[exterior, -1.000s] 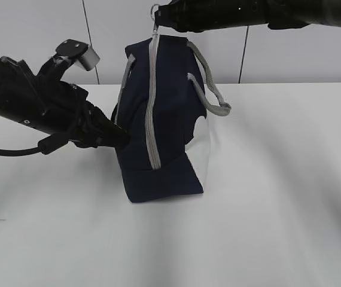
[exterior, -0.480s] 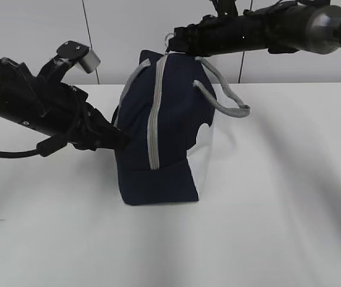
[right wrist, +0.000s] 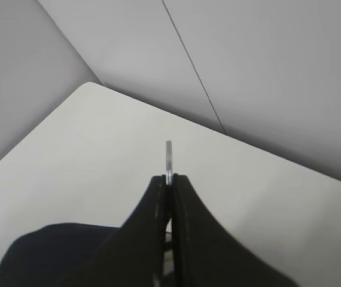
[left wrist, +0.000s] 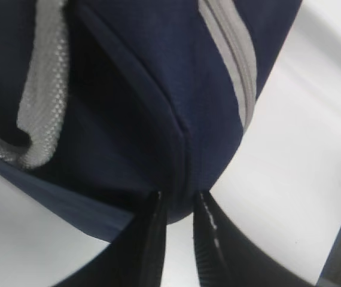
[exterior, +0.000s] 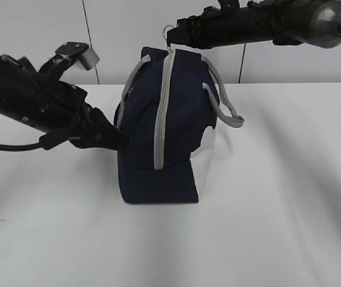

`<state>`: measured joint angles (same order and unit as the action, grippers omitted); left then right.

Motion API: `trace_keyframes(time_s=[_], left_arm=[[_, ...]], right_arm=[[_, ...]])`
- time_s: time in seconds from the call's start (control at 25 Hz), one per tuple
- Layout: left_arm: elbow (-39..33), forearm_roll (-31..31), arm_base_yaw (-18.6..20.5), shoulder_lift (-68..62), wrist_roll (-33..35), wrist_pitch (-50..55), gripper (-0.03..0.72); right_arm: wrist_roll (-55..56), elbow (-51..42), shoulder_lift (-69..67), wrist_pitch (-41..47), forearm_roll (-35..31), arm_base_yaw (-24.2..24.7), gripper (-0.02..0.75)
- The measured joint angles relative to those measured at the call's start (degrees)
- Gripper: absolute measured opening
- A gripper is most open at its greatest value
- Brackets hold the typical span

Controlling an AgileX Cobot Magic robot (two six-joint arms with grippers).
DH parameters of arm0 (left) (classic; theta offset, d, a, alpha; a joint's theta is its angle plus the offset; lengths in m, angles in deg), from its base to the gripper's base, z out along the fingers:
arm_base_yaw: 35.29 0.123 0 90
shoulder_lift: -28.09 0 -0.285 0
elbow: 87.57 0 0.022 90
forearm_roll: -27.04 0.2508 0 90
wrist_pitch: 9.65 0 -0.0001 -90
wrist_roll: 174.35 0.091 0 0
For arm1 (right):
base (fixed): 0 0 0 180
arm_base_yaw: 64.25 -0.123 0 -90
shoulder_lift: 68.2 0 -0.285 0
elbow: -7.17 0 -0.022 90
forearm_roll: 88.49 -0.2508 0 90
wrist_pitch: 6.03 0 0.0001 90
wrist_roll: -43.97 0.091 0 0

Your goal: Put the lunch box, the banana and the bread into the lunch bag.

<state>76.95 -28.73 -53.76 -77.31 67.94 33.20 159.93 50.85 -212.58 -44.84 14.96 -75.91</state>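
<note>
Looking at the middle of the frame, I see the lunch bag (exterior: 158, 143) standing upright on the white table (exterior: 278, 197). My right gripper (right wrist: 169, 179), upper centre, is clamped on the metal ring pull (right wrist: 169, 156). My left gripper (left wrist: 179, 206) sits slightly parted against the bag's left seam; whether it pinches fabric I cannot tell.

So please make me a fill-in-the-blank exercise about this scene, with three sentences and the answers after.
1. The right gripper is shut on the bag's metal ____.
2. The zipper of the navy bag is ____ in colour.
3. The left gripper meets the bag at its ____ seam, in the left wrist view.

Missing words: ring; grey; corner
</note>
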Motion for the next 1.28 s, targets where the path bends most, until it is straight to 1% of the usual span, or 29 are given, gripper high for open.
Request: trace_keyframes(time_s=[0.08, 0.24, 0.28, 0.36, 0.44, 0.6, 0.72, 0.96, 1.16, 1.28], left_arm=[[1.7, 0.2, 0.81, 0.0, -3.26, 1.19, 0.16], [5.08, 0.51, 3.26, 0.66, -9.12, 2.2, 0.355], [5.91, 0.55, 3.87, 1.37, -10.83, 1.95, 0.384], [7.96, 0.55, 4.7, 2.75, -14.91, -0.5, 0.41], [10.27, 0.55, 5.21, 3.47, -19.08, -3.42, 0.419], [16.2, -0.33, 5.21, 2.95, -23.88, -5.5, 0.426], [21.04, -1.74, 5.21, 0.4, -26.71, -5.6, 0.426], [29.15, -1.86, 4.68, -8.24, -30.91, -3.88, 0.426], [36.08, 2.62, 3.58, -15.22, -37.41, -2.92, 0.426], [39.04, 3.51, 3.19, -18.69, -38.87, -2.43, 0.426]], right_arm=[[0.0, 0.49, -0.04, -0.85, 0.18, 0.08, 0.006], [0.0, 0.49, -0.13, -3.64, 0.87, 0.22, 0.006], [0.0, 0.49, -0.17, -4.46, 1.27, 0.22, 0.006], [0.0, 0.62, -0.17, -5.34, 2.14, 0.22, 0.006], [0.0, 0.62, -0.17, -5.97, 2.55, 0.22, 0.006], [0.0, 0.62, -0.17, -6.33, 2.55, 0.22, 0.006], [0.0, 0.62, -0.17, -6.46, 2.55, 0.22, 0.006], [0.0, 0.62, -0.17, -6.46, 2.55, 0.22, 0.006], [0.0, 0.62, -0.17, -6.46, 2.55, 0.22, 0.006], [0.0, 0.62, -0.17, -6.48, 2.55, 0.22, 0.006]])
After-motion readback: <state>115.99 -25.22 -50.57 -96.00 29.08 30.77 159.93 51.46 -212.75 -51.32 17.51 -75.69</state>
